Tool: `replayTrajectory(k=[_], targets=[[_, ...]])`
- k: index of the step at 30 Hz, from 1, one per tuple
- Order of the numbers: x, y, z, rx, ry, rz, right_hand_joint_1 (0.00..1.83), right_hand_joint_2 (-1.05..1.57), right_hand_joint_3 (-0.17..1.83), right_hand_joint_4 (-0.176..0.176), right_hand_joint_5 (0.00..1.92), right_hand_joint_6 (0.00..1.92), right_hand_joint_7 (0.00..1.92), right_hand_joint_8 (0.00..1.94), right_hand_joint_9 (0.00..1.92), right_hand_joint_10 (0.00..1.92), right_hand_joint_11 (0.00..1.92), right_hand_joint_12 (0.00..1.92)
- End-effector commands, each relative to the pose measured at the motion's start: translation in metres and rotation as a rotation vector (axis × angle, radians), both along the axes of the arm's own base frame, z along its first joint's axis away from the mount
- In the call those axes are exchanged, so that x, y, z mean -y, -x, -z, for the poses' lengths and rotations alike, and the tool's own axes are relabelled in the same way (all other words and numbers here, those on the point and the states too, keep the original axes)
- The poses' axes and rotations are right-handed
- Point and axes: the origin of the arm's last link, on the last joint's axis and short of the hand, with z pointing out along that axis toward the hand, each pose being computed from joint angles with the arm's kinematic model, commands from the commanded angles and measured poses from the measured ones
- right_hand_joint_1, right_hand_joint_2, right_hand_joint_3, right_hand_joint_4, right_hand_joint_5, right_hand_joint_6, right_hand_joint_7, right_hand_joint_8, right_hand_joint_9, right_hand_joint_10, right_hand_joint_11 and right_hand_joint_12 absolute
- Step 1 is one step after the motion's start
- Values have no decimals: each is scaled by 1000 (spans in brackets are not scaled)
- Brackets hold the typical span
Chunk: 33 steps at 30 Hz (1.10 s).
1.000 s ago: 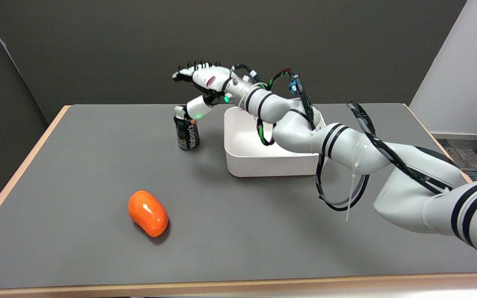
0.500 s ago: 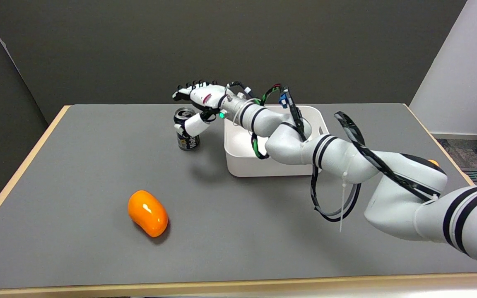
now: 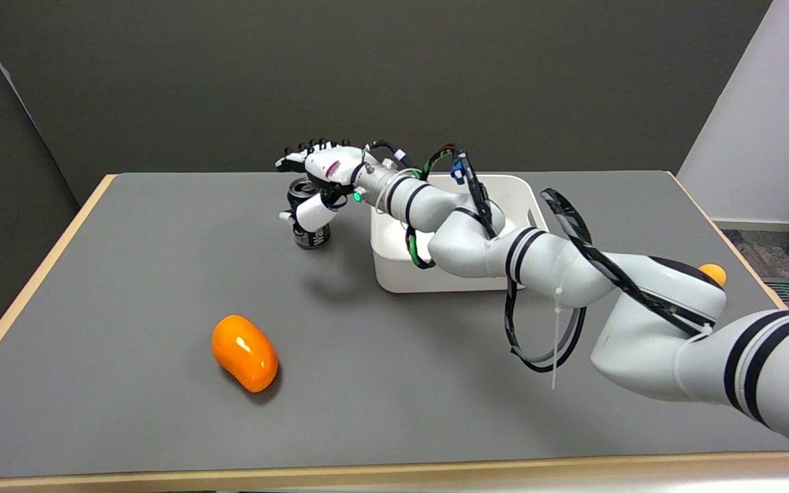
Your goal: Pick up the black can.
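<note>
Head view: right hand point(image 3: 316, 179), black-and-white, many-fingered, sits at upper centre of the frame, fingers spread and not closed on anything. Thumb point(image 3: 307, 213) lies across the near face of the small black drinks can with white lettering point(image 3: 310, 231); the other fingers point(image 3: 296, 155) reach over and beyond the can's top. Whether the far fingers touch the can cannot be told. Can stands upright on the grey tabletop with wooden edge point(image 3: 127, 287), just left of the white rectangular plastic bin point(image 3: 435, 274), which the white arm crosses. Glossy orange bean-shaped object point(image 3: 244, 352) lies well apart, lower left. Judgement: grasp is being set, not made. To do it well, settle the palm lower so fingers wrap the can's body rather than its rim, close thumb and fingers together to avoid tipping it leftward, then lift straight.
</note>
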Motion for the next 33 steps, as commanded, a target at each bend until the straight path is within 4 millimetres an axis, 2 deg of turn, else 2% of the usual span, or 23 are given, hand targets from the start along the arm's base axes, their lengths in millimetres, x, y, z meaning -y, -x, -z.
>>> replayTrajectory(k=[1,10,20,23,27,30,31,32,33], targets=[[2,2,7,1,2,10,478,641,860,32,150,340,155,227,44,515,-1,736],[0,9,7,-1,5,27,694,668,906,28,149,342,165,232,49,529,-1,732],[-1,12,7,-1,5,32,770,679,932,24,150,350,185,248,72,560,-1,778],[-1,12,7,-1,5,32,764,663,1008,20,130,420,184,330,69,606,-1,828],[-1,12,7,-1,5,32,817,708,940,18,173,370,274,301,136,610,-1,850],[-2,13,7,-3,5,32,884,728,922,19,192,376,358,356,194,651,-1,896],[-1,17,-2,-19,24,36,904,736,920,19,198,379,386,380,211,664,-1,904],[-2,13,8,-5,1,29,919,743,917,20,201,381,412,407,227,677,-1,909],[-2,14,8,-15,-2,27,929,750,915,20,204,383,434,432,240,687,-1,912]])
